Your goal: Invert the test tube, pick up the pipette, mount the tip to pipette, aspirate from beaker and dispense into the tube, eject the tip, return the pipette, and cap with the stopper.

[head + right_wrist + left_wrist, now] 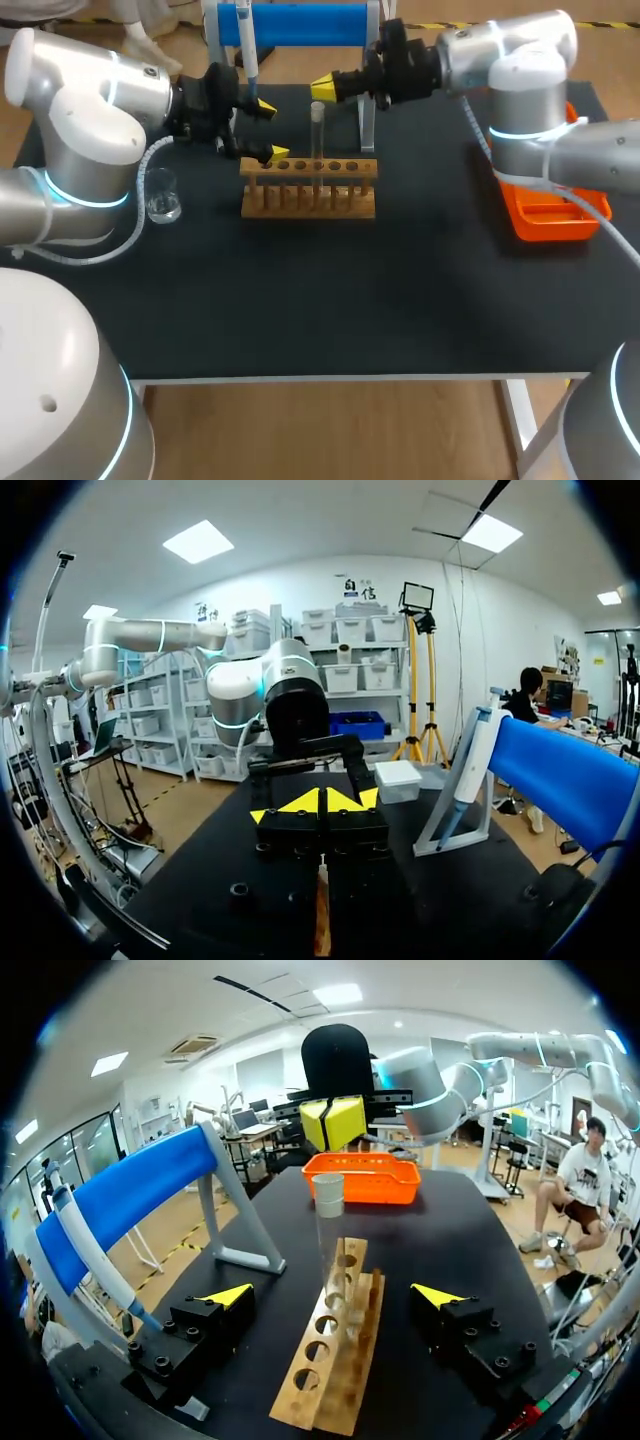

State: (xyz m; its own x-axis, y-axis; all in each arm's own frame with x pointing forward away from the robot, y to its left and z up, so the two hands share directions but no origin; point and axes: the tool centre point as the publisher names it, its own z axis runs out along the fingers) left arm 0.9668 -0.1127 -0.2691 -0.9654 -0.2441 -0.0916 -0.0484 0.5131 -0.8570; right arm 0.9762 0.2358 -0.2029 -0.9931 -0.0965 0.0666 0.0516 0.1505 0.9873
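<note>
Test tube: stood upright in wooden rack, mid-table; left gripper held at the rack's left end, fingers spread wide, nothing gripped; right gripper held near the tube's top, tips pressed together; pipette hung on blue stand; beaker left of rack.

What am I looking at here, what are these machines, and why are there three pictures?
Two robot arms stand at a black table. One picture looks down from above; the round two come from cameras on each arm's wrist. The left gripper is open, facing a wooden rack. The right gripper, shut and seemingly empty, hovers just above a test tube standing in that rack. Also there: a glass beaker, an orange tray, and a pipette hanging on a blue stand.
</note>
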